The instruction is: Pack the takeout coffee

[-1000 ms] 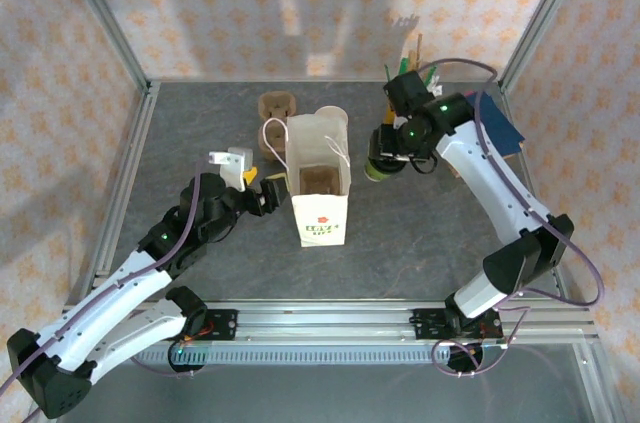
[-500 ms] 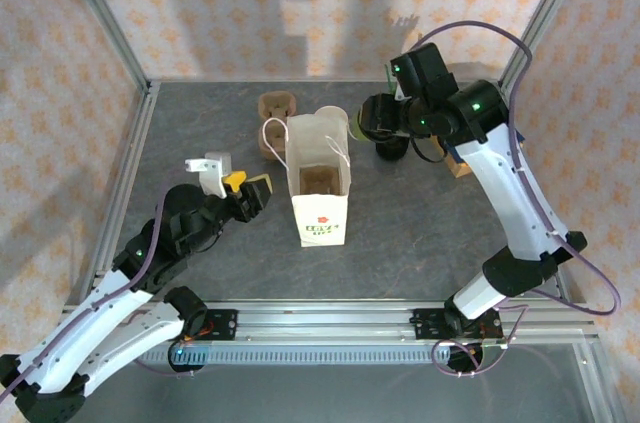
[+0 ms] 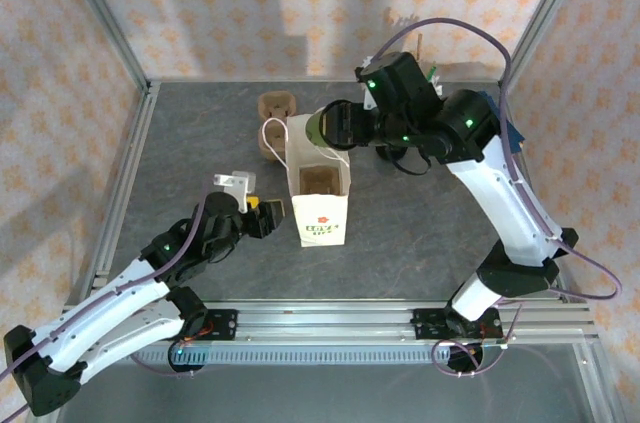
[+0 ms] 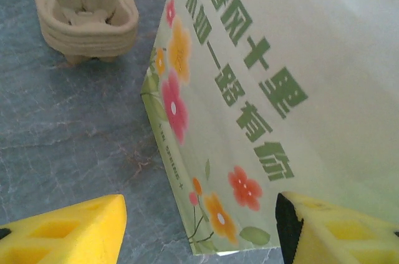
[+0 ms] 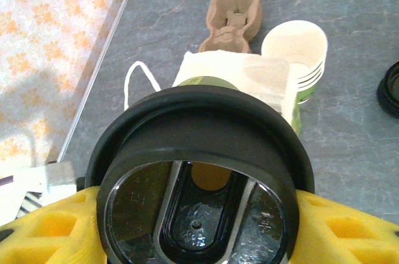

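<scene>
Nearest the bases, the left gripper (image 3: 264, 215) stands open at the lower left corner of the printed paper bag (image 3: 320, 228). In its wrist view one yellow finger (image 4: 68, 233) is clear of the bag over bare table (image 3: 420, 233), and the other lies at the bag's face. The bag stands upright with its mouth open. The right gripper (image 3: 328, 127) is clamped on the takeout coffee (image 5: 199, 114), which is held in the air over the far rim of the bag, its black lid facing the wrist camera. The pictures do not settle its exact tilt.

Judgement: the cup is light, thin-walled and easily crushed, and whether it is full cannot be told. A moderate grip across the stiffer lid rim is soundest, with the cup kept level against spills.

The bag walls are soft and its string handle (image 5: 134, 77) loops near the mouth, so it could snag. The stack of lidless cups (image 5: 295, 48) sits just beside the bag's far side and the pulp cup carrier (image 5: 232, 20) beyond it. The black lids (image 5: 391, 89) lie well apart. Open room is upward.
</scene>
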`<state>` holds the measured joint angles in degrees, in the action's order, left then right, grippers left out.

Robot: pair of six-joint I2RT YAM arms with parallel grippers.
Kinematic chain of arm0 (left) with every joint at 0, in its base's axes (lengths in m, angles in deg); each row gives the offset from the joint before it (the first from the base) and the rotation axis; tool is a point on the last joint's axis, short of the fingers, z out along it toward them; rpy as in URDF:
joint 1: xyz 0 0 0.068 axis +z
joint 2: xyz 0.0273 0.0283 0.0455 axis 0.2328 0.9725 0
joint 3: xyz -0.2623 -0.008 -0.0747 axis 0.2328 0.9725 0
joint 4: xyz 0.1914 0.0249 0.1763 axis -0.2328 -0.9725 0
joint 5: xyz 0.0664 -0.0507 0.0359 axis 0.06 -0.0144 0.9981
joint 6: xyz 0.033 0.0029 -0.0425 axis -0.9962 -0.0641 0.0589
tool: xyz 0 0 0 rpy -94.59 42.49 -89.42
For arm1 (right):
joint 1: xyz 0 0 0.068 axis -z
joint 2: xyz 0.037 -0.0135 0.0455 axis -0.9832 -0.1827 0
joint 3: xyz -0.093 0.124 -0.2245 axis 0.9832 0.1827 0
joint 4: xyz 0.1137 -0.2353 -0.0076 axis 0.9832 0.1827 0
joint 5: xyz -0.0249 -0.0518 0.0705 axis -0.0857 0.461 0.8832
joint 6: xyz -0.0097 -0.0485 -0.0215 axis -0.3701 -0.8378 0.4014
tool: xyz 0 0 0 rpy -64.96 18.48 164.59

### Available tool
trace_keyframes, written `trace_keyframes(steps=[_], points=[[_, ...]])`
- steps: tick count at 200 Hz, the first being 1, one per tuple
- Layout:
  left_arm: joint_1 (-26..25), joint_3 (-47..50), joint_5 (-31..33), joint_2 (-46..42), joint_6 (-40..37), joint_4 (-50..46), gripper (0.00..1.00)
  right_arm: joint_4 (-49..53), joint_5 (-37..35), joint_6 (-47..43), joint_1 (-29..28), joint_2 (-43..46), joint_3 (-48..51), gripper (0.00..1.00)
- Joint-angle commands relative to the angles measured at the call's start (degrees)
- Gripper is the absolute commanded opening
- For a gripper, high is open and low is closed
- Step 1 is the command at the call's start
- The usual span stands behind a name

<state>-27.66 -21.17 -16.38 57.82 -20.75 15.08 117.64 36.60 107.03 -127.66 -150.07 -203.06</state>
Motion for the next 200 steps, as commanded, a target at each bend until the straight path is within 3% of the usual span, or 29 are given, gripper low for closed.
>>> trace_keyframes(steps=[1, 104, 200], points=[[-1.3, 0.9, 1.4, 0.7, 2.0, 3.5, 0.66, 0.8, -2.8, 2.2, -2.3, -0.3, 1.0, 0.39], [-4.2, 1.4, 0.5, 7.2, 2.0, 14.2, 0.66, 0.8, -5.8, 6.8, -7.6, 1.0, 10.6, 0.38], [-6.1, 2.4, -0.8, 10.7, -0.5, 21.3, 0.67, 0.7, -5.8, 3.7, -6.5, -4.5, 13.4, 0.38]])
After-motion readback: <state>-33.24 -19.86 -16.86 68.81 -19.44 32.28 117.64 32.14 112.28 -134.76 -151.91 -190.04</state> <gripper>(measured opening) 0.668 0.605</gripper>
